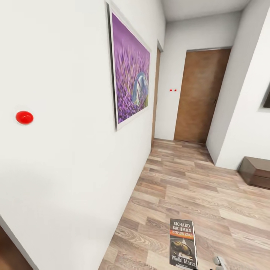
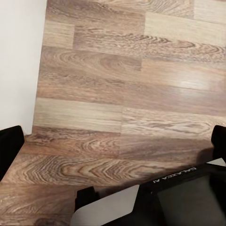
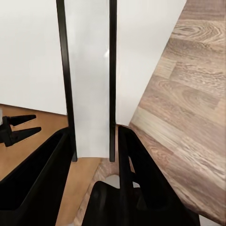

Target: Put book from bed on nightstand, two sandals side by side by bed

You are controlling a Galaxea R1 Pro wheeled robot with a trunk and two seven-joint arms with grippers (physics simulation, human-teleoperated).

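1. While you face down a hallway, the white wall fills your left, and the wood-plank floor runs to a far brown door.
2. A purple framed picture hangs on that wall.
3. Your right gripper is clamped on the book, held upright, near and low right of centre.
4. Your left gripper is spread wide, holding nothing.

The book, dark-covered, is held upright above the plank floor.
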